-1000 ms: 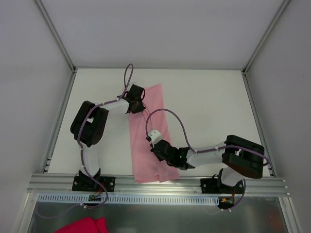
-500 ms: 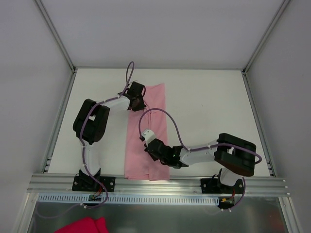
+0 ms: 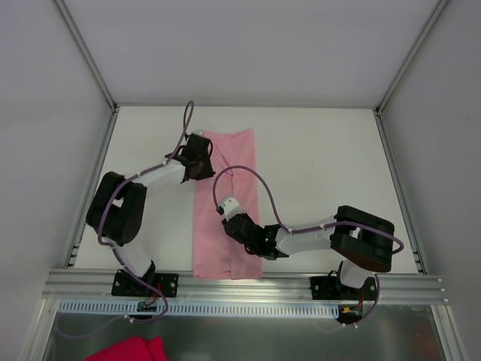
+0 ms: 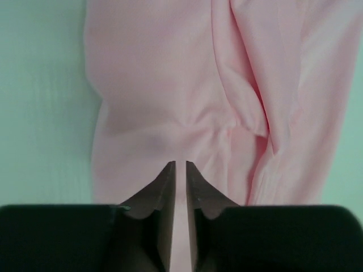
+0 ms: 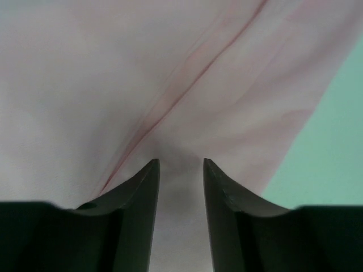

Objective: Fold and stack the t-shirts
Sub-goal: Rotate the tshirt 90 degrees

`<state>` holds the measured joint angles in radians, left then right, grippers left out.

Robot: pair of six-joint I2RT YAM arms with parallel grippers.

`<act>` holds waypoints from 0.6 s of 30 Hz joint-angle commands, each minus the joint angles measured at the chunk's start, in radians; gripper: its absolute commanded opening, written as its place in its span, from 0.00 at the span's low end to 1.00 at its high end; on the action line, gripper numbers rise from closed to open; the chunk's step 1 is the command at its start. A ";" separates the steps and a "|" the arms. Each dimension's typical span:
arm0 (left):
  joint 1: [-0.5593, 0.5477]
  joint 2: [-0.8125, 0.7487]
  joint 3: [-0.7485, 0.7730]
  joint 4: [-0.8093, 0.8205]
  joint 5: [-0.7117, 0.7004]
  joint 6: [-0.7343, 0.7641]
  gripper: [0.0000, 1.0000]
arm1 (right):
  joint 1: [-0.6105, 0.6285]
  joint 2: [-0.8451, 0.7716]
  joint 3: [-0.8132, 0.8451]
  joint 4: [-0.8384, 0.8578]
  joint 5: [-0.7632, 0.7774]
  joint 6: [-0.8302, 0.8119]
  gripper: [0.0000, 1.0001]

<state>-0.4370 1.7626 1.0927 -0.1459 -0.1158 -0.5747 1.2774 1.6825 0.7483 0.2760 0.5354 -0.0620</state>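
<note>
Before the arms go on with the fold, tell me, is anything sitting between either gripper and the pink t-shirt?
Nothing visible. The left gripper and the right gripper are both right at the pink t-shirt, with only its fabric at their tips. The magenta cloth lies apart, below the near rail.

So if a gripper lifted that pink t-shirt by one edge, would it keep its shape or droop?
Probably droop: the pink t-shirt lies flat with soft creases and puckers just ahead of the left gripper. Likely light, since the fabric looks thin. A push would probably bunch it rather than slide it whole.
</note>
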 commanded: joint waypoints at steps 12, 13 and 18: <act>-0.009 -0.545 -0.408 0.152 0.057 -0.031 0.39 | 0.008 -0.496 -0.173 0.017 0.480 0.046 0.35; -0.012 -0.543 -0.430 0.220 0.100 -0.034 0.38 | 0.008 -0.520 -0.202 0.017 0.473 0.057 0.07; -0.054 -0.489 -0.505 0.285 0.136 -0.062 0.32 | 0.030 -0.610 -0.265 -0.033 0.466 0.139 0.01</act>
<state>-0.4614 1.2640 0.6113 0.0345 -0.0368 -0.6048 1.2896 1.1168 0.5083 0.2630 0.9451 -0.0143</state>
